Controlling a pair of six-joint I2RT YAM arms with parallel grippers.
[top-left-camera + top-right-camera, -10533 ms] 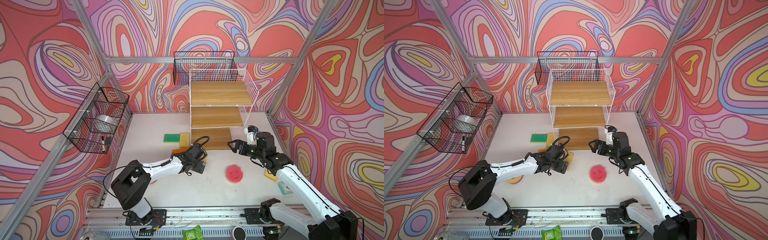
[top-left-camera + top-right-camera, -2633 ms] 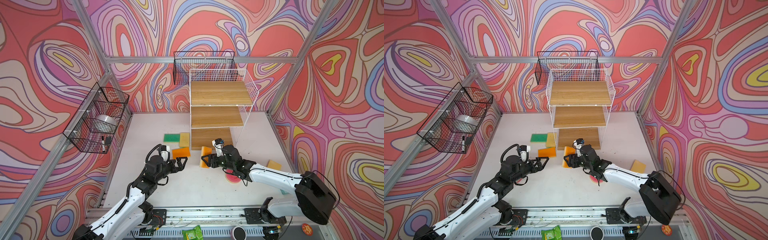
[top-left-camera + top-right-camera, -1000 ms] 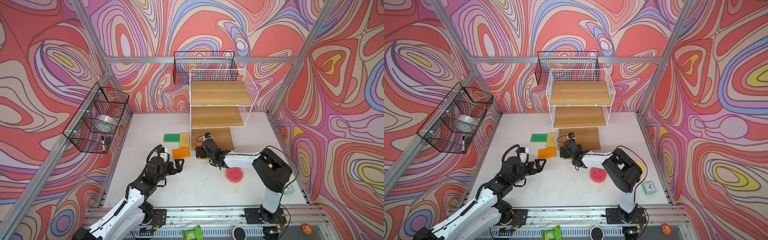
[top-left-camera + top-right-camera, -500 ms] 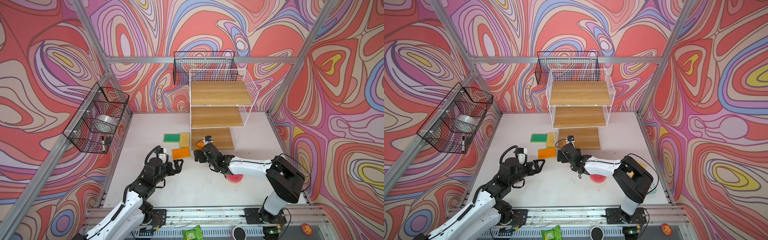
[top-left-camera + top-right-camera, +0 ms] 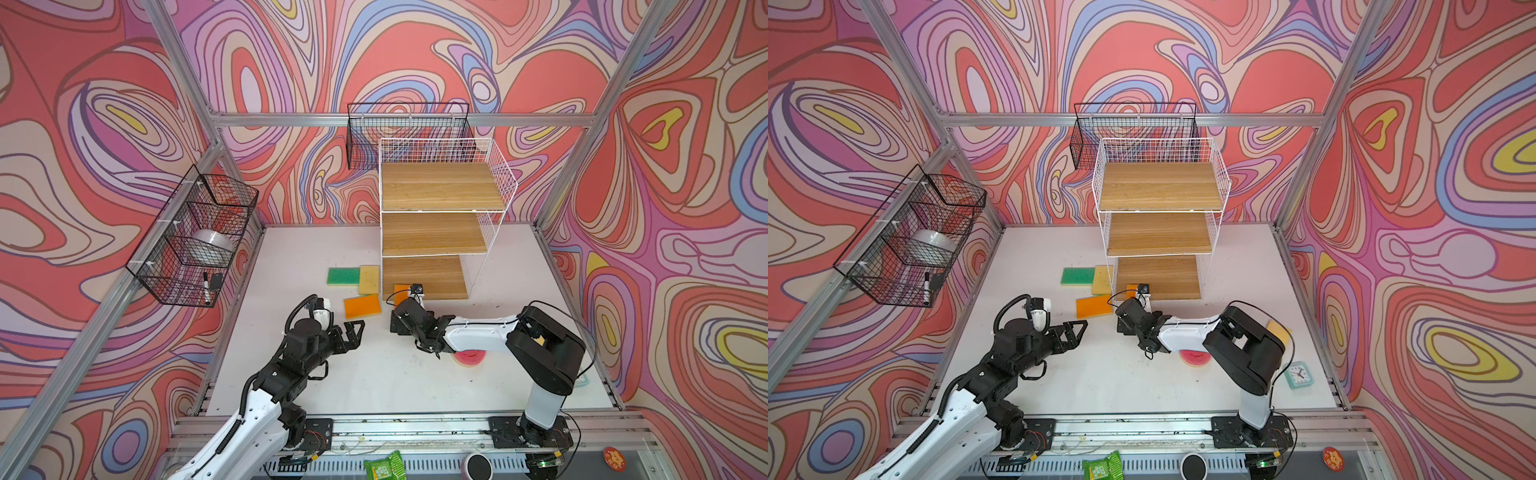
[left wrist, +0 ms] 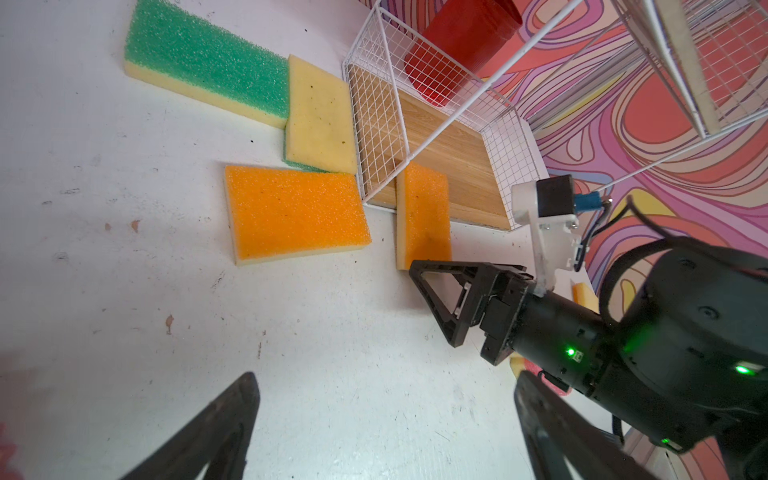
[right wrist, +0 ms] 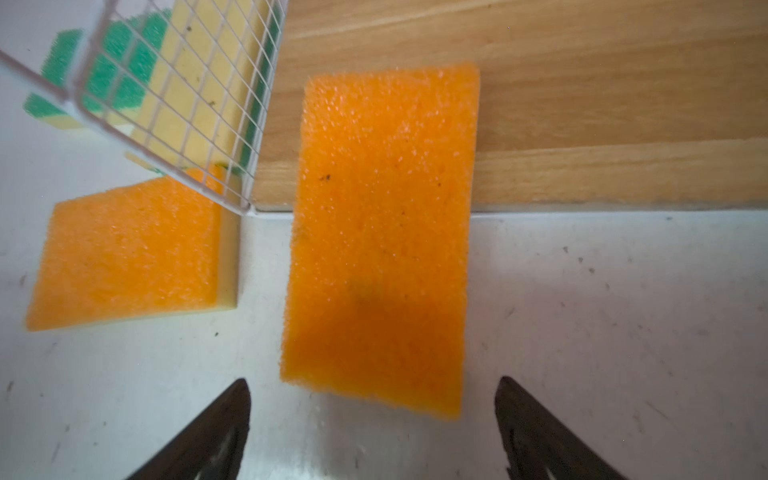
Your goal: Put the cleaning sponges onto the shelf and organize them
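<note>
Right end effector (image 7: 374, 384) spread wide and empty, just short of an orange sponge (image 7: 380, 232), half on the lowest board of the shelf (image 7: 582, 104), half on the white surface (image 7: 623, 311), left end effector (image 6: 384, 376) likewise apart, holding nothing, second orange sponge (image 6: 295, 214), green sponge (image 6: 208, 62) and yellow-faced sponge (image 6: 322, 116) beside the shelf, round pink sponge (image 5: 469, 358) seemingly part-hidden under the right arm.

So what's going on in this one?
The right gripper is open, just short of an orange sponge lying half on the shelf's bottom board, half sticking out over the table. The left gripper hovers open and empty nearby. A second orange sponge, a green one and a yellow one lie on the table beside the shelf; a pink round sponge sits under the right arm.
</note>
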